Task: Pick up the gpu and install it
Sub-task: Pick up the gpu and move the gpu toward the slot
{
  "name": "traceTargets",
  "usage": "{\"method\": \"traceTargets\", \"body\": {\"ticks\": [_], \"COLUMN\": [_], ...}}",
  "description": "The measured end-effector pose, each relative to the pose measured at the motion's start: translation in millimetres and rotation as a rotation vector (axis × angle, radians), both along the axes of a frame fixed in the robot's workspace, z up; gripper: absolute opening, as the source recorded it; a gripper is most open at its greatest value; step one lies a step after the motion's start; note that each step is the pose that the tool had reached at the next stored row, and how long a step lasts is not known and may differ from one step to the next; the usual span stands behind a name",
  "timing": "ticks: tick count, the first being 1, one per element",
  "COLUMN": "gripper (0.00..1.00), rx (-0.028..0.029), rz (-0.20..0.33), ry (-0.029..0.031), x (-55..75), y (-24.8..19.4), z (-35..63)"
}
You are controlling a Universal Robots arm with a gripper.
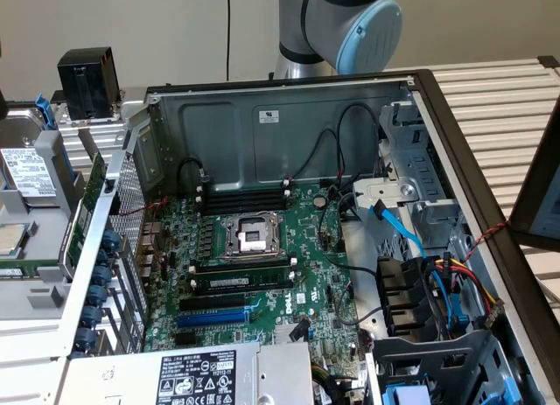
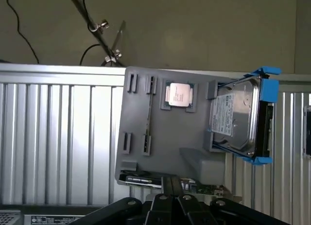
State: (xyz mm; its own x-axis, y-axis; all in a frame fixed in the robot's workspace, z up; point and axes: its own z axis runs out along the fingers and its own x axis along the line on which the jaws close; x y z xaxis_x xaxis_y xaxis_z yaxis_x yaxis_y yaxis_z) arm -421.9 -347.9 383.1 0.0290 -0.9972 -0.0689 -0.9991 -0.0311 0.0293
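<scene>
One gpu (image 1: 87, 205) stands on edge in the grey tray (image 1: 39, 296) on the exterior view's left, just outside the case (image 1: 289, 116). It is a narrow green card seen edge-on, its long side running close beside the perforated case wall. In the wrist view the gpu (image 2: 209, 189) shows as a green strip with a darker part along the tray (image 2: 146, 118) rim, beyond the gripper (image 2: 171, 182), whose fingers are pressed together and hold nothing. The tray also carries a CPU (image 2: 177, 95) and a hard drive (image 2: 233, 118) in a blue bracket, both apart from the gpu. Inside the case the motherboard (image 1: 262, 247) lies flat with open room above it. A blue slot (image 1: 213, 317) lies uncovered between the RAM (image 1: 241, 282) and the power supply (image 1: 201, 374). Cables (image 1: 437, 282) crowd the exterior view's right side. The arm (image 1: 350, 24) stands behind the case's back wall.
</scene>
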Motion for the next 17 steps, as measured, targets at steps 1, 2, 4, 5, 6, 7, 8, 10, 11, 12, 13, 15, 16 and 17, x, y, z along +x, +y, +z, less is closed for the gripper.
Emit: {"method": "traceTargets", "body": {"ticks": [1, 2, 4, 5, 6, 7, 8, 10, 11, 12, 13, 15, 16, 17], "gripper": [0.11, 0.11, 0.11, 0.11, 0.11, 0.11, 0.11, 0.11, 0.11, 0.11, 0.11, 0.11, 0.11, 0.11], "rx": [0.0, 0.0, 0.0, 0.0, 0.0, 0.0, 0.0, 0.0, 0.0, 0.0, 0.0, 0.0, -0.0001, 0.0], "rz": [0.017, 0.035, 0.072, 0.09, 0.108, 0.127, 0.145, 0.182, 0.2, 0.217, 0.236, 0.272, 0.291, 0.309], "ry": [-0.0002, -0.0004, -0.0011, -0.0014, -0.0017, -0.002, -0.0024, -0.0031, -0.0036, -0.0038, -0.0042, -0.0048, -0.0051, -0.0054], "x": [0.0, 0.0, 0.0, 0.0, 0.0, 0.0, 0.0, 0.0, 0.0, 0.0, 0.0, 0.0, 0.0, 0.0], "y": [0.0, 0.0, 0.0, 0.0, 0.0, 0.0, 0.0, 0.0, 0.0, 0.0, 0.0, 0.0, 0.0, 0.0], "z": [0.0, 0.0, -0.1, -0.1, -0.1, -0.1, -0.1, -0.2, -0.2, -0.2, -0.3, -0.3, -0.3, -0.4]}}
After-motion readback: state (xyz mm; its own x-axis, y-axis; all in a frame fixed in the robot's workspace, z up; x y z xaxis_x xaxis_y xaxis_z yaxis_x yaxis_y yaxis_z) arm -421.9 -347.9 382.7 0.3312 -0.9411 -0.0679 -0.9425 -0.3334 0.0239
